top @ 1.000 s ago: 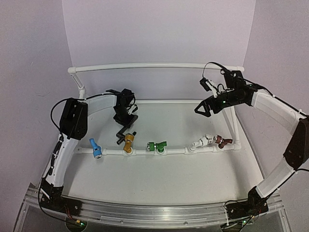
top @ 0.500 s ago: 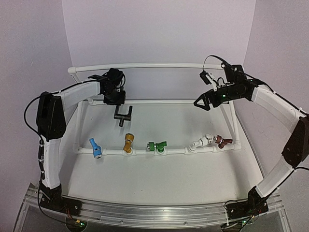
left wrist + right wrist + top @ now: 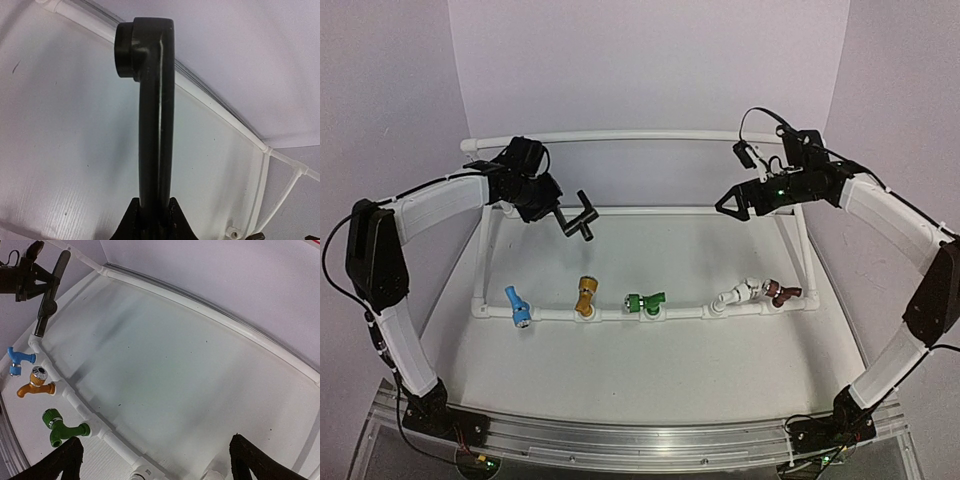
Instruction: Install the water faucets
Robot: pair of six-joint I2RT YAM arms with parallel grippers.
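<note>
1. Since a second ago, the left arm has swung up and back. The black faucet [image 3: 579, 216] sat low over the yellow faucet [image 3: 585, 296] then, and now it hangs near the back-left corner of the white pipe frame [image 3: 650, 135].
2. We see the left gripper [image 3: 558, 207] clenched on the black faucet. In the left wrist view its fingertips [image 3: 131, 220] pinch the base of the long straight handle, which runs up and away to the round body at the far end.
3. The black faucet is in the air, well apart from the front rail [image 3: 690, 312].
4. The right gripper [image 3: 728, 207] hovers over the back-right of the table [image 3: 670, 370]. Its jaws are spread wide and hold nothing.
5. Along the front rail, from left to right, sit a blue faucet [image 3: 517, 305], the yellow one, a green faucet [image 3: 645, 302], a white faucet [image 3: 735, 295] and a dark red faucet [image 3: 782, 292].
</note>
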